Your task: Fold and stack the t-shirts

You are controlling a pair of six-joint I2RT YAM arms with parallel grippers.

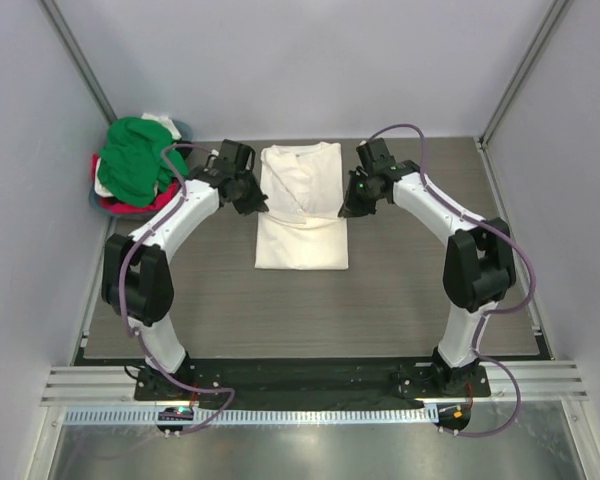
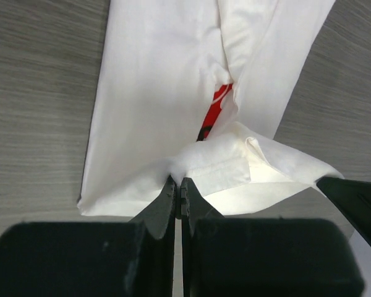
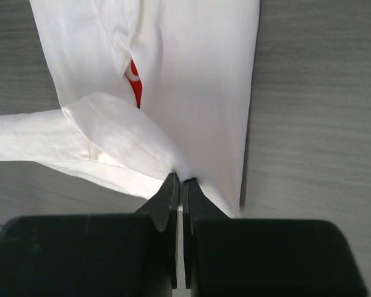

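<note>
A cream-white t-shirt lies lengthwise in the middle of the table, its sides folded in. A strip of its red print shows through a gap in the folds. My left gripper is shut on the shirt's left edge, and the cloth puckers up at its tips. My right gripper is shut on the right edge in the same way. Other t-shirts lie heaped at the back left: a green one on top, a pink-red one underneath, and some white cloth.
The grey wood-grain table is bounded by white walls on the left, back and right. The heap of shirts fills the back left corner beside my left arm. In the left wrist view, a fingertip of the right gripper shows at the right edge.
</note>
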